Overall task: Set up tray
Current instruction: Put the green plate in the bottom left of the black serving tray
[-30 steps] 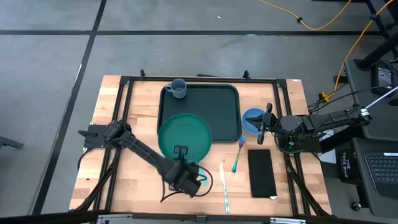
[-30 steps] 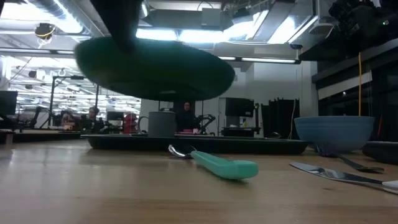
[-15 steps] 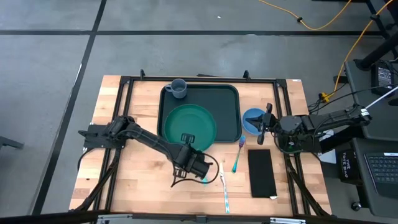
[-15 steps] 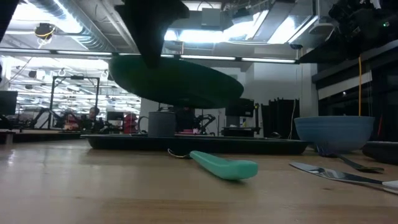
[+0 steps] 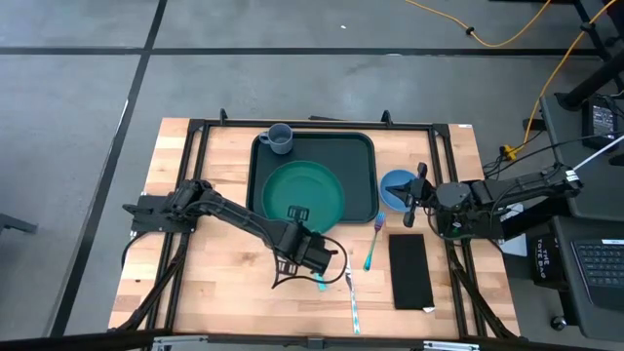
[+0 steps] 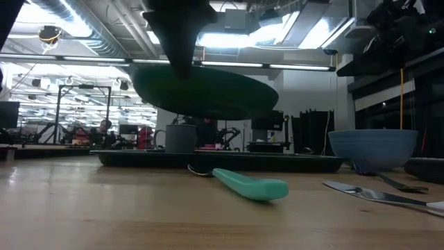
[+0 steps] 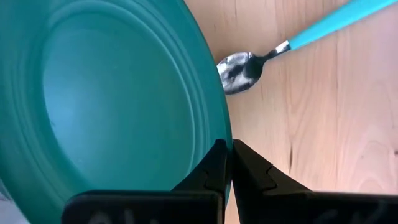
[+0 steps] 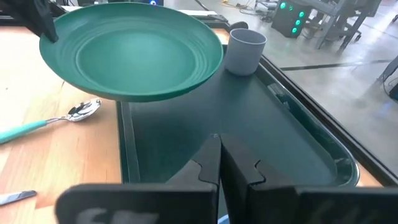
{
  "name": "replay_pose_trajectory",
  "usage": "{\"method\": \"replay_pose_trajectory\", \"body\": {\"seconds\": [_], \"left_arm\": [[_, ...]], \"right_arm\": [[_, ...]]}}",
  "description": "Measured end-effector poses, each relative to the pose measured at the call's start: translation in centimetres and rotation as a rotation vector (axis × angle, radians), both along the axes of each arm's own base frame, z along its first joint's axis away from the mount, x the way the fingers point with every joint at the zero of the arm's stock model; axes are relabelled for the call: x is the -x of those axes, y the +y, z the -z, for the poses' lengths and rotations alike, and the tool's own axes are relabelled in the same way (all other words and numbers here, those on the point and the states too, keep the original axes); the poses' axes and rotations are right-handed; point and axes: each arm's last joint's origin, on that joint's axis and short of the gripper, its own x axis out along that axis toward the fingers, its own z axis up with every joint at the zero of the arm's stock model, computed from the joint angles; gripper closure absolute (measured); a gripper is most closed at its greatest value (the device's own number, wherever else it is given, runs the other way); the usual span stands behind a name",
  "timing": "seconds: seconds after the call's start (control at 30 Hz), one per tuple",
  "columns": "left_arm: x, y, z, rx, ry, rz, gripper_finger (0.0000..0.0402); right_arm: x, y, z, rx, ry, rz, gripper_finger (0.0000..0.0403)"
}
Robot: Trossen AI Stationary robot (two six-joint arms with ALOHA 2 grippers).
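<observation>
The dark green-black tray (image 5: 359, 156) lies at the table's far middle, with a grey cup (image 5: 280, 138) standing in its far left corner. A round green plate (image 5: 304, 190) hangs in the air over the tray's near left part (image 8: 186, 143). My left gripper (image 5: 295, 214) is shut on the plate's near rim. In the low view the plate (image 6: 208, 92) floats above the tray (image 6: 215, 160). My right gripper (image 5: 408, 193) waits shut over the blue bowl (image 5: 394, 181), right of the tray. My left gripper (image 7: 228, 146) pinches the plate's rim (image 7: 219, 118) on its near side between the two fingers, coming down from above. The plate is lifted clear of tray and table and sits roughly flat, slightly tilted, with its hollow side up.
On the wood near the tray lie a teal-handled spoon (image 6: 250, 185), a teal-handled fork (image 5: 371, 250) and a white knife (image 5: 351, 295). A flat black napkin (image 5: 410, 270) lies near right. The blue bowl (image 6: 374, 147) stands right of the tray.
My left gripper has carried the plate toward the table's far edge and to the right, from over the tray's near left edge and the wood beside it to well over the tray. It has stayed shut on the rim throughout. The right arm has kept still.
</observation>
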Motion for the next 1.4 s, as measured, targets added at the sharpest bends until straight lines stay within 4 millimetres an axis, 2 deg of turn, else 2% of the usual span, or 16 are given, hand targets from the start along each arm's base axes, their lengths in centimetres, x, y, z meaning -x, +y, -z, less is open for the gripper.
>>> {"method": "replay_pose_trajectory", "body": {"seconds": [0.13, 0.23, 0.33, 0.47, 0.6, 0.7, 1.0, 1.4], "left_arm": [[0.0, -0.4, 0.9, 0.0, -0.011, 0.01, 0.04], [0.8, -0.3, 1.3, 0.001, -0.007, -0.001, 0.04], [1.7, 0.1, 1.2, 0.047, -0.089, -0.021, 0.04], [3.4, 1.0, 0.2, 0.066, -0.174, -0.029, 0.04], [4.4, 2.6, -0.1, 0.071, -0.183, -0.047, 0.04], [4.7, 3.8, 0.9, 0.078, -0.162, -0.05, 0.04], [5.3, 6.2, 5.3, 0.081, -0.086, -0.046, 0.04], [5.0, 9.6, 6.9, 0.156, -0.062, -0.021, 0.04]], "right_arm": [[0.0, 0.0, 0.0, 0.0, 0.003, 0.0, 0.0393], [0.0, 0.0, 0.0, 0.0, 0.003, 0.0, 0.0393], [0.0, 0.0, 0.0, 0.0, 0.002, 0.001, 0.0393], [0.0, 0.0, 0.0, 0.0, 0.002, 0.0, 0.0393], [0.0, 0.0, 0.0, -0.004, -0.002, 0.002, 0.0393], [0.0, 0.0, 0.0, -0.006, -0.006, 0.002, 0.0393], [0.0, 0.0, 0.0, -0.003, -0.004, 0.001, 0.0393], [0.0, 0.0, 0.0, -0.001, -0.004, 0.001, 0.0393]]}}
